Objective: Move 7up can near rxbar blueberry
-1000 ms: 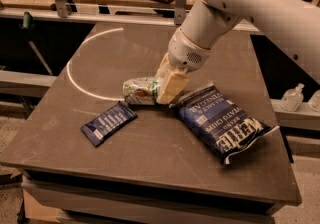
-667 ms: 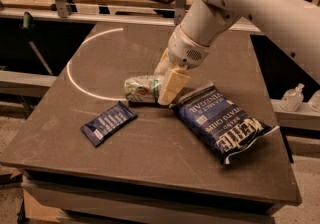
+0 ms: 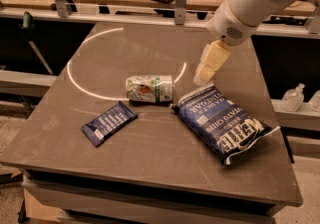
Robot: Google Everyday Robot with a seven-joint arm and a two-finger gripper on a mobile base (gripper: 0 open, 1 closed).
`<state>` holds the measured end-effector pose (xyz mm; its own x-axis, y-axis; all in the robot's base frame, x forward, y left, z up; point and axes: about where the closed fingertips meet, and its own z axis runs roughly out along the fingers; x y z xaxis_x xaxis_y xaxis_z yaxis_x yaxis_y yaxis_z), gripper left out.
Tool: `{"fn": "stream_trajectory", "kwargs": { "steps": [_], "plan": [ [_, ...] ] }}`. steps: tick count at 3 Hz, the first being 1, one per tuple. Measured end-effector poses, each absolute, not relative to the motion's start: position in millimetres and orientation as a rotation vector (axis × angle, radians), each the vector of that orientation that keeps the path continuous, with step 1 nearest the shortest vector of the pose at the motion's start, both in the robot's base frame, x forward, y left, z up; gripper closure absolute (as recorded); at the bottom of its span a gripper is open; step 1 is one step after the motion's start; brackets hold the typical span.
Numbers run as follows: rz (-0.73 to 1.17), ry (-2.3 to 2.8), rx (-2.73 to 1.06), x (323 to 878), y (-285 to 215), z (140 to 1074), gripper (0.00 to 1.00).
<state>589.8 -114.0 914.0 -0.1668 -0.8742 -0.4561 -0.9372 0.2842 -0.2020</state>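
The 7up can lies on its side near the middle of the dark table, white and green with a red spot on its label. The rxbar blueberry, a small flat dark blue wrapper with white text, lies a short way to the can's front left, apart from it. My gripper hangs above the table to the right of the can, clear of it, just behind the chip bag. It holds nothing.
A large blue potato chip bag lies right of the can, its corner almost touching it. A white arc is marked on the table. A rail with metal posts runs along the back. Bottles stand beyond the right edge.
My gripper was down at the can's right end; it has now lifted up and away to the right, leaving the can lying on the table.
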Motion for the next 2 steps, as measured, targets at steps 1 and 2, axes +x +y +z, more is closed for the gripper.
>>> {"fn": "stream_trajectory", "kwargs": {
  "steps": [1, 2],
  "plan": [
    [0.156, 2.076, -1.582, 595.8, -114.6, 916.4, 0.0],
    [0.157, 2.076, -1.586, 595.2, -114.4, 916.1, 0.0]
  ]
}}
